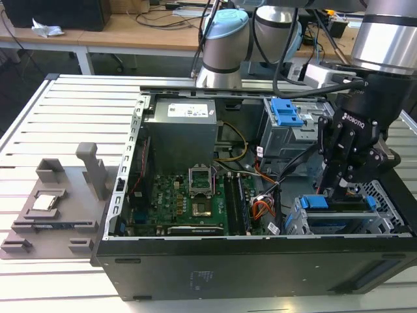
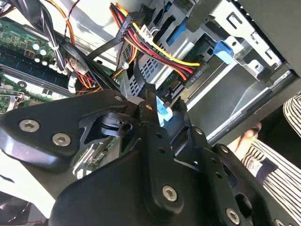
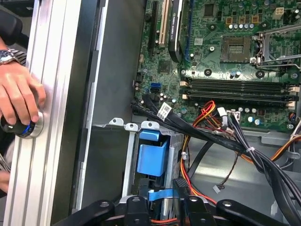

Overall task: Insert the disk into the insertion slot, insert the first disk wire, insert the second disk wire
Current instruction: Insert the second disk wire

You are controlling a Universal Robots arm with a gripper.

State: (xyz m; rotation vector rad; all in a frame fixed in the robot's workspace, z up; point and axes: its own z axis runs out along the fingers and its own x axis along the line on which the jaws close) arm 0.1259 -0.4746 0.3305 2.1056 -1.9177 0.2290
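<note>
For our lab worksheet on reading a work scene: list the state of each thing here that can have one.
computer case: open, side panel off.
disk: inside the insertion slot.
gripper: part open, at the disk.
hand: resting on a round knob.

The exterior view looks down from a distance over the whole open computer case (image 1: 195,274); both wrist views sit close behind the gripper (image 2: 163,112), sharing that case's interior.
</note>
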